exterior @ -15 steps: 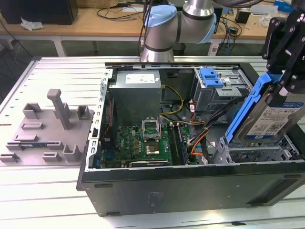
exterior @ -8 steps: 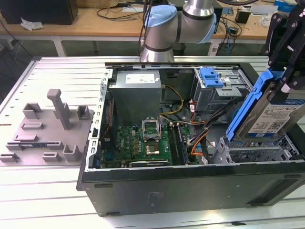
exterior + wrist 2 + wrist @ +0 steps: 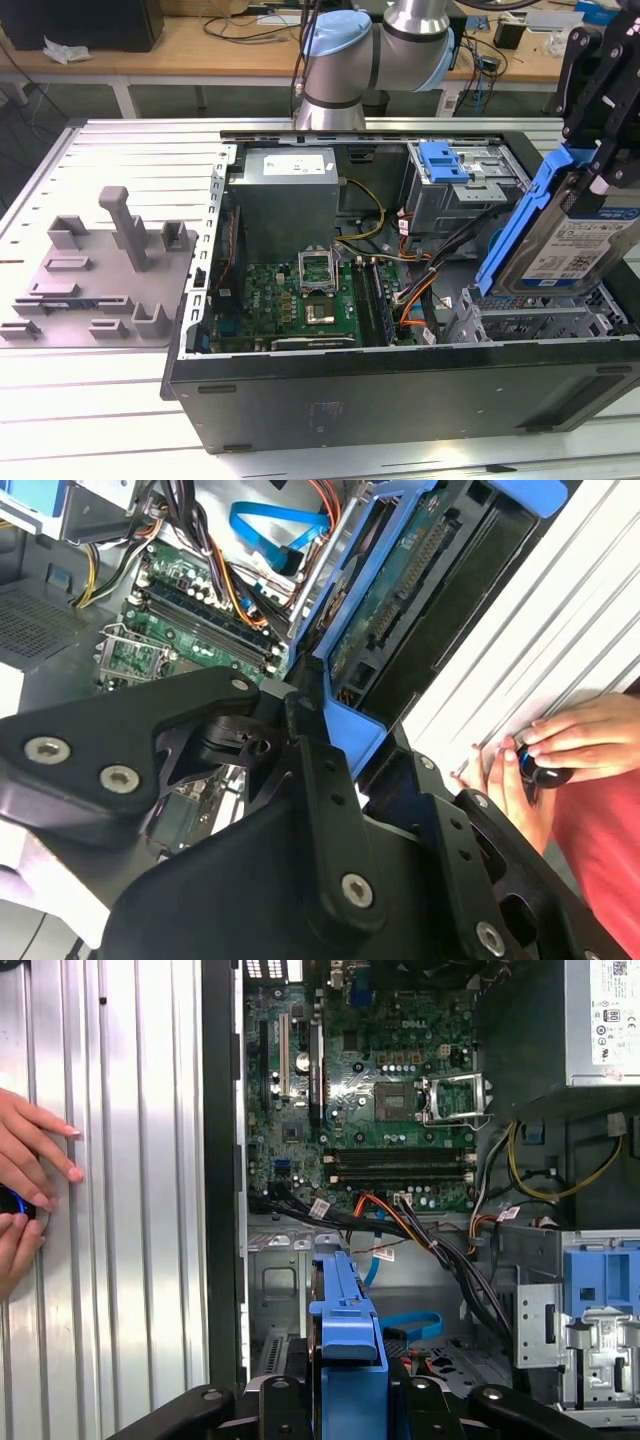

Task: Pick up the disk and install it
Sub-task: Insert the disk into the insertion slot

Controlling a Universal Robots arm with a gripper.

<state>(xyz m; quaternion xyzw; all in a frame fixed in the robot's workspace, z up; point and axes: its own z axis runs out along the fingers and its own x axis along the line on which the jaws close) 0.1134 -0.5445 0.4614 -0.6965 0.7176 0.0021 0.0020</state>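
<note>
Blue-framed disk [image 3: 345, 1330] edge-on in the robot hand [image 3: 347, 1400] above an open computer case [image 3: 222, 1160]; a person's fingers [image 3: 40, 1150] on the ribbed bench [image 3: 140, 1240].

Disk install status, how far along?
Pickup looks done: the gripper is around the disk, holding it tilted above the open computer case at the exterior view's right. Install not done: the disk sits in no bay yet.

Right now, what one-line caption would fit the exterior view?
A black gripper holds the flat silver hard disk, blue-framed and tilted, over the open black computer case.
</note>
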